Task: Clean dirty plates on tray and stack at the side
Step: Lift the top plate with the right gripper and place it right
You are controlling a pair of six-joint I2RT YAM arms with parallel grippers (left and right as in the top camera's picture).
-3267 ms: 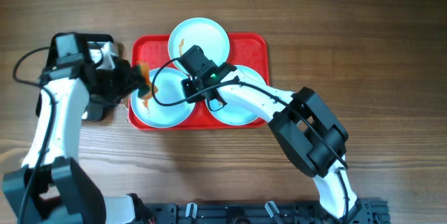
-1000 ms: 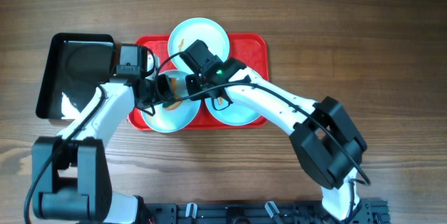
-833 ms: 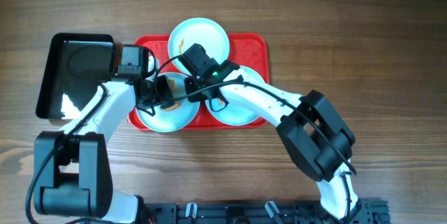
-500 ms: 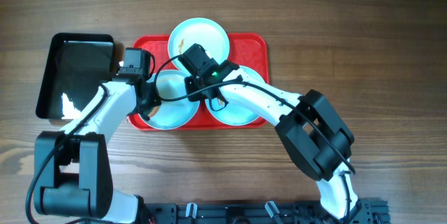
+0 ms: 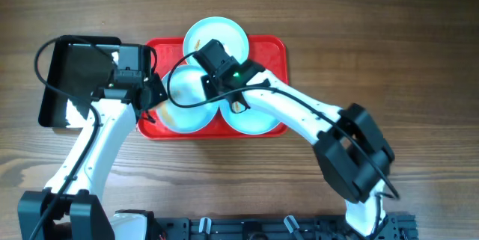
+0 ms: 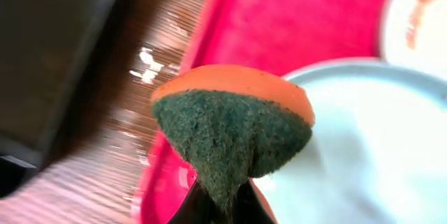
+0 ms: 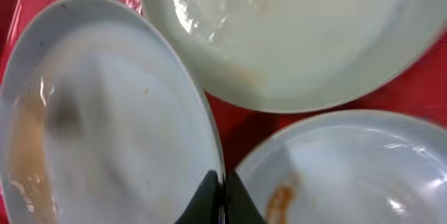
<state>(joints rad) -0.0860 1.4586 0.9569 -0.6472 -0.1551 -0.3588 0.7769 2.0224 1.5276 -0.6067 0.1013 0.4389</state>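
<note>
Wooden table [image 5: 374,31], red tray [image 5: 271,46], left claw [image 6: 222,204] pinching sponge [image 6: 230,123], right claw [image 7: 222,197] gripping plate [image 7: 105,119] rim

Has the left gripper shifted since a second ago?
Yes. The left gripper, holding the sponge, has pulled back from over the near-left plate toward the black tray.

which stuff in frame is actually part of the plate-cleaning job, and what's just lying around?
Job:
- red tray
- back plate, front-left plate and front-right plate, all on it
- sponge, held in the left gripper
- right gripper, pinching the front-left plate's rim

Lying about:
- black tray, beside the red tray's left end
</note>
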